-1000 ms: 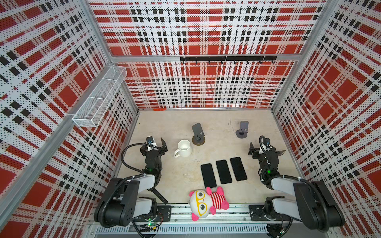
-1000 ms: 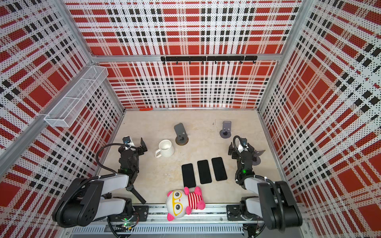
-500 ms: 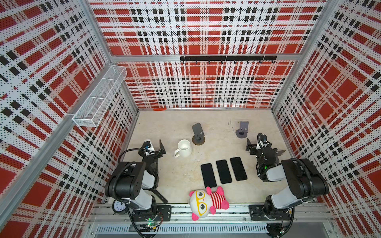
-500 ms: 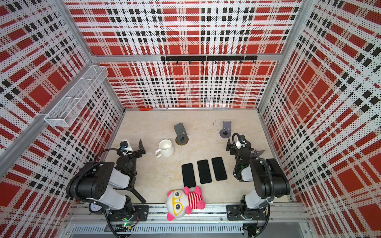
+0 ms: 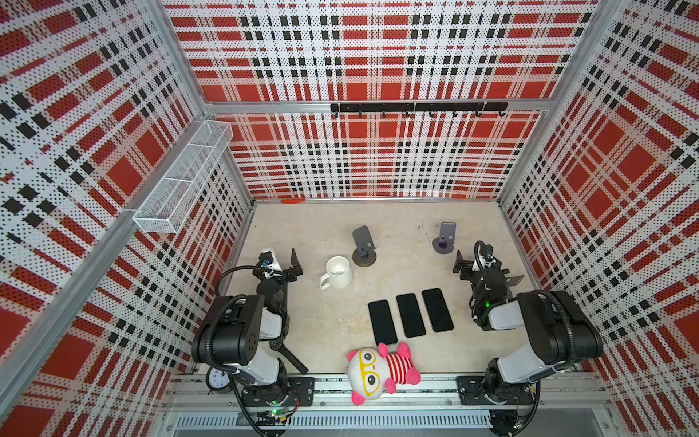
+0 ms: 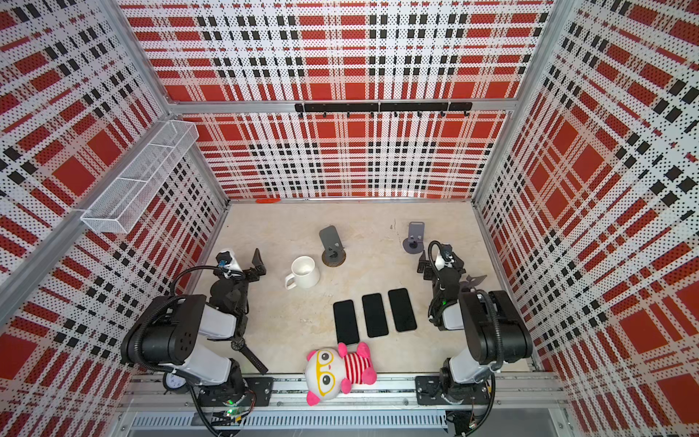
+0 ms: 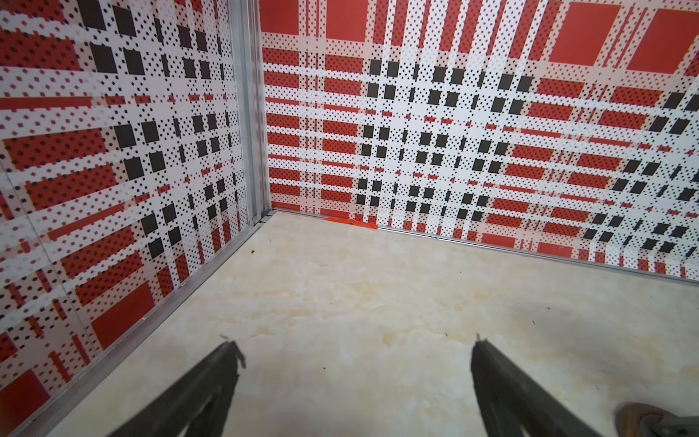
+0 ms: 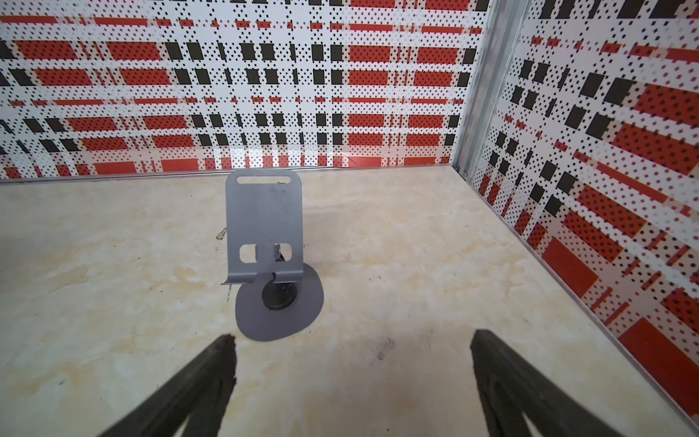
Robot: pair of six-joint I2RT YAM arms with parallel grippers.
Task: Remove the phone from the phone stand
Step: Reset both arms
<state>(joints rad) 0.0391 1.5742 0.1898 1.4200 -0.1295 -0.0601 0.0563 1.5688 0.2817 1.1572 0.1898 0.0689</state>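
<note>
Three black phones lie flat side by side on the table, front centre. Two phone stands are behind them: a dark grey one and a purple-grey one. Neither stand holds anything. My left gripper hovers open near the left wall, with only bare table between its fingers. My right gripper is open just in front of the purple-grey stand, with nothing in it.
A white mug stands left of the dark stand. A plush toy lies at the front edge. A wristwatch and a small clock are by the left arm's base. A wire basket hangs on the left wall.
Both arms have folded up, their thick links now raised over the bases. The grippers stay open near the same spots. Phones and stands have not moved.
</note>
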